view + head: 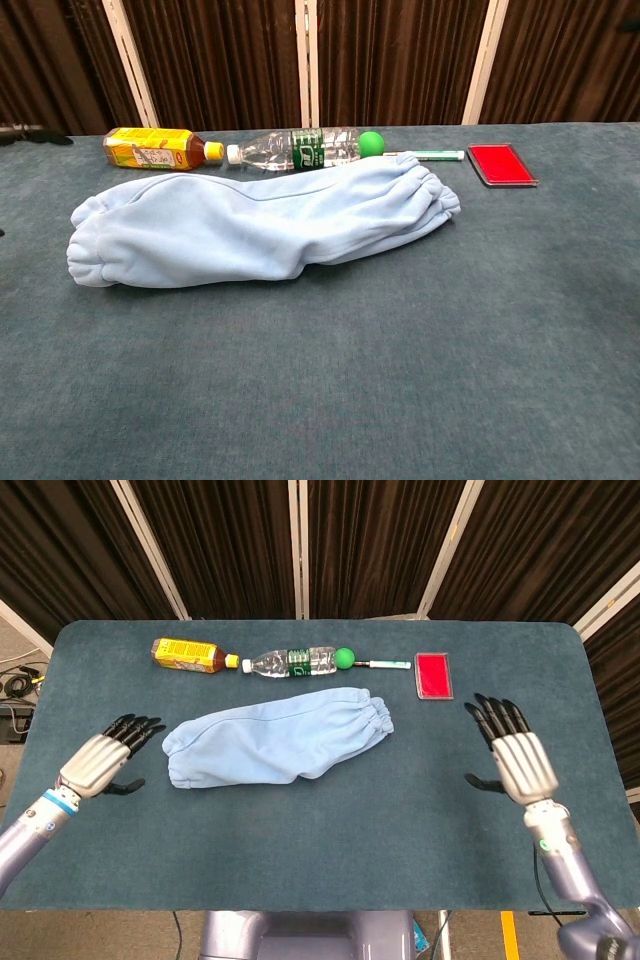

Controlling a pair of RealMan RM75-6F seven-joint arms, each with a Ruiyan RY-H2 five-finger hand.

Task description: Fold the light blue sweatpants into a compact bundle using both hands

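Blue pants (pixel 277 743): folded into a long roll, lying slantwise across the middle of the table (pixel 330 850), gathered cuff end up toward the right, other end lower left; nothing touching them
Left hand (pixel 98 761): hovering over the table's left edge, just short of the pants, palm down, fingers spread and holding nothing
Right hand (pixel 518 759): out by the right side, well apart from the pants, fingers spread wide, nothing in it
Tea bottle (pixel 189 655): on its side along the far edge, yellow label, cap pointing right
Water bottle (pixel 293 662): clear, lying just right of the tea bottle, cap to cap
Green ball (pixel 344 658): against the water bottle's right end
Pen (pixel 387 664): flat, right of the ball
Red case (pixel 433 674): flat, right of the pen
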